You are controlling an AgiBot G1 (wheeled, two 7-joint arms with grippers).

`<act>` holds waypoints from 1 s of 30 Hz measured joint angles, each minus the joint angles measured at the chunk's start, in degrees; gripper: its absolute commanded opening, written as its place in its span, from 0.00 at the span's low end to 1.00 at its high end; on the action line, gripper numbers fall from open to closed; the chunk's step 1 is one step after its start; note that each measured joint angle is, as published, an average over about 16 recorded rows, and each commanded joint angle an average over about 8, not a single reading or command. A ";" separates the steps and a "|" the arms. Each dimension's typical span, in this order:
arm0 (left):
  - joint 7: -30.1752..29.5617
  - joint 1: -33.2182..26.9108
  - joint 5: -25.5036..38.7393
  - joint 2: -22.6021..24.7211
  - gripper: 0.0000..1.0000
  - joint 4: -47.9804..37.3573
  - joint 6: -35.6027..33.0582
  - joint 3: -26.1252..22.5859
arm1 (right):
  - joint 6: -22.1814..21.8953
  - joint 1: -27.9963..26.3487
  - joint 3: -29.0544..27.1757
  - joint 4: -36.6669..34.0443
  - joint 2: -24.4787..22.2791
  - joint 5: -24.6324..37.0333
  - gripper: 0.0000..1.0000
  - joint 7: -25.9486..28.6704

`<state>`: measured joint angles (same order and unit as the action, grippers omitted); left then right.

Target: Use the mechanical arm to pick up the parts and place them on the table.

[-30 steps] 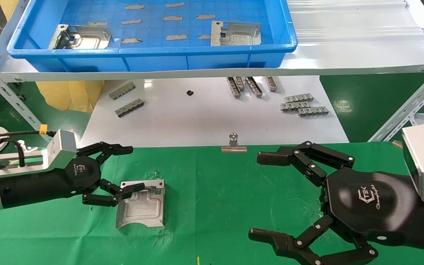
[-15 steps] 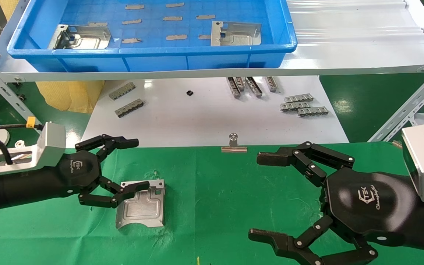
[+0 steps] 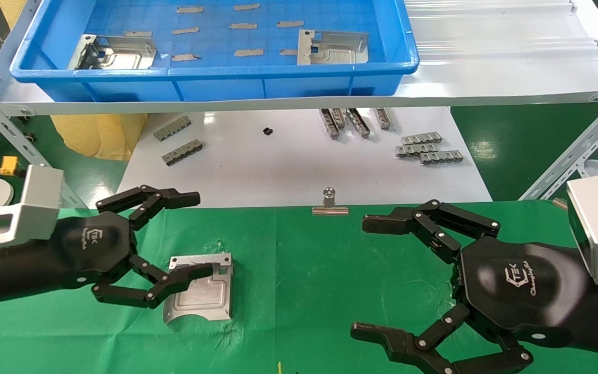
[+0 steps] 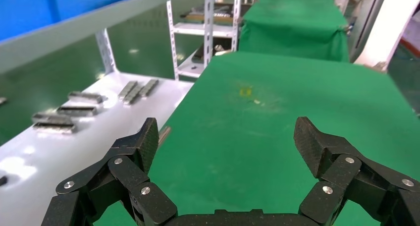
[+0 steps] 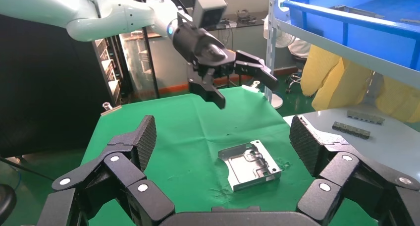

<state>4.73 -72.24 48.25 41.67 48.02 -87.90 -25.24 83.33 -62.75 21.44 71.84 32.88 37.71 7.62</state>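
My left gripper (image 3: 185,234) is spread wide and holds nothing. In the head view its lower finger (image 3: 174,278) crosses over the near corner of one part (image 3: 203,293), but the right wrist view shows that gripper (image 5: 233,80) hanging clear above the plate (image 5: 250,164), so I read it as not touching. From the left wrist I see only its two fingertips (image 4: 148,139) far apart, with bare cloth of the table (image 4: 257,117) between them.

That part lies flat on the green table (image 3: 304,270), just below and ahead of the left gripper. Two more parts (image 3: 114,52) sit in the blue tray (image 3: 216,85), well beyond it.

My right gripper (image 3: 371,278) hangs over the table's other side, fingers wide apart, empty, well apart from the plate.
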 measured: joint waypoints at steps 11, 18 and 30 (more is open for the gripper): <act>-8.16 5.63 -3.37 -3.51 1.00 13.48 1.16 4.86 | 0.00 0.00 0.00 0.00 0.00 0.00 1.00 0.00; -12.85 8.90 -5.35 -5.54 1.00 21.36 1.82 7.69 | 0.00 0.00 0.00 0.00 0.00 0.00 1.00 0.00; -16.02 11.38 -6.94 -7.08 1.00 27.23 2.33 9.83 | -0.02 0.01 0.00 -0.01 -0.01 -0.01 1.00 0.00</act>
<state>-11.29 -60.86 41.31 34.59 75.25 -85.57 -15.41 83.31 -62.74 21.44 71.83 32.87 37.70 7.61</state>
